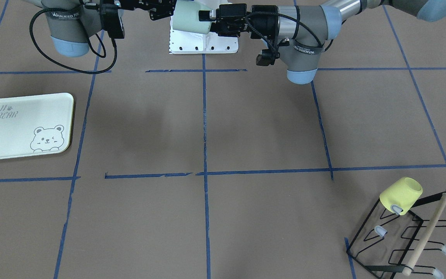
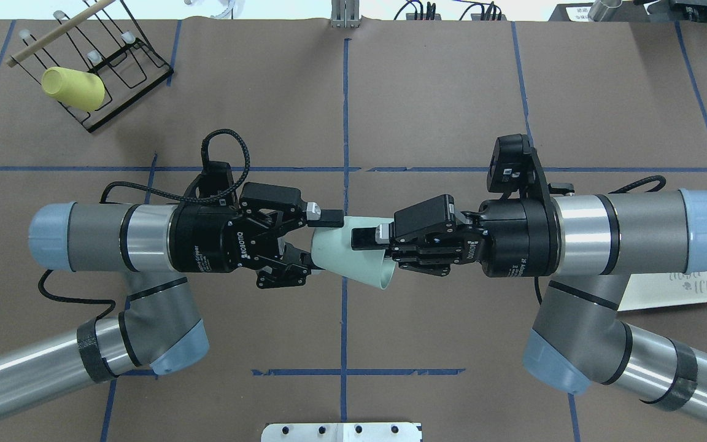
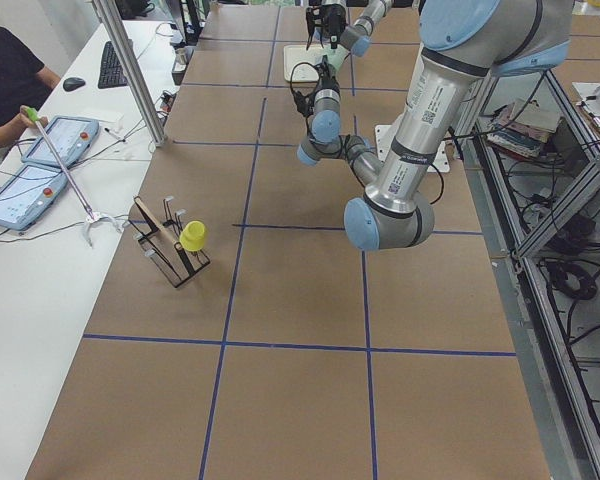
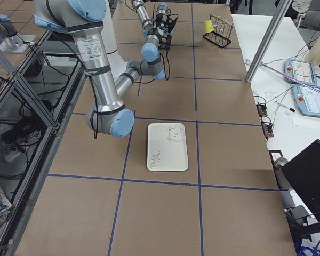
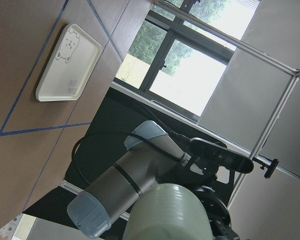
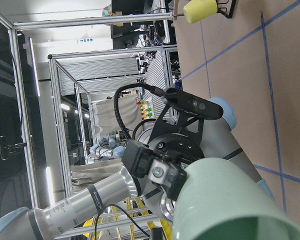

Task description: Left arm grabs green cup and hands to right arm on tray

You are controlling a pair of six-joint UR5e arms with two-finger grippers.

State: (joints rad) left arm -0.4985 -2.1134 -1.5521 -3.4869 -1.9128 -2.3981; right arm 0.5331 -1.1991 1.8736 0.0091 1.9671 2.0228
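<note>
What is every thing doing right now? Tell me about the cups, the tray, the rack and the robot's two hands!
green cup: in the air, lying sideways between both grippers.
left gripper: shut on the cup's bottom end.
right gripper: closing on the cup's rim end.
tray: flat on the table, no cup on it.
yellow cup: hanging tilted on the rack.
rack: standing on the table.
</note>
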